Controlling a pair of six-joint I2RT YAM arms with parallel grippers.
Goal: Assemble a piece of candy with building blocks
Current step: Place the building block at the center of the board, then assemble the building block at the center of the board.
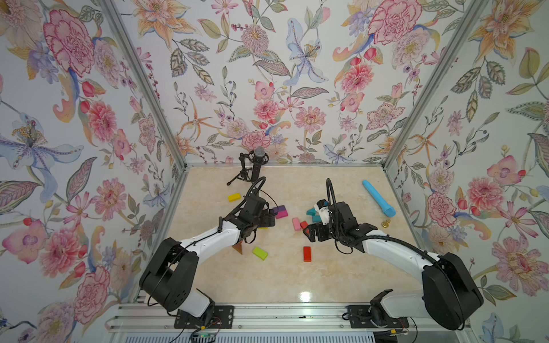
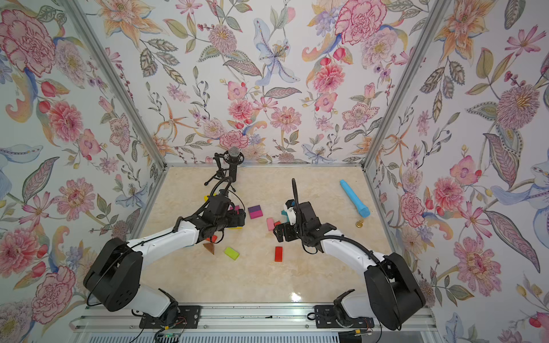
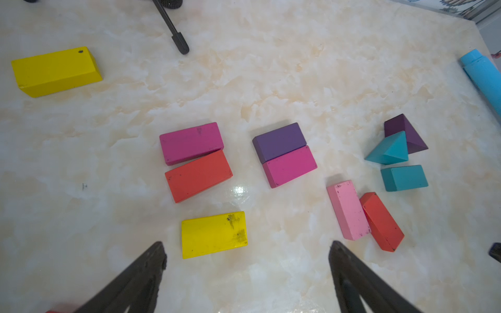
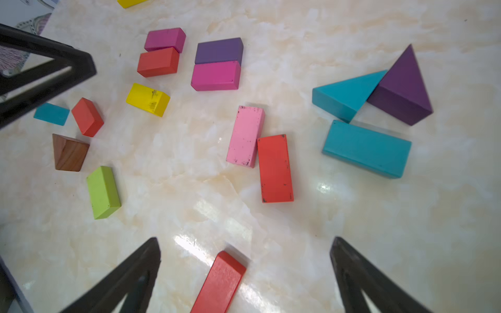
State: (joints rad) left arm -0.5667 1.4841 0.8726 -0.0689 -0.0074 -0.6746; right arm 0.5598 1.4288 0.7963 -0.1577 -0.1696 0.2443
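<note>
Building blocks (image 4: 245,136) loose on marble table (image 4: 352,216)

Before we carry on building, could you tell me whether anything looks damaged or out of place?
The yellow block has dark scuffs on top, the pink block has chipped paint at its edges, and a small brass-coloured piece lies by the light-blue stick; it is no block.

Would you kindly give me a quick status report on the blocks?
Left gripper open, empty, yellow brick near it. Right gripper open, empty. Purple brick and magenta brick touching, side by side. Nothing blocking.
</note>
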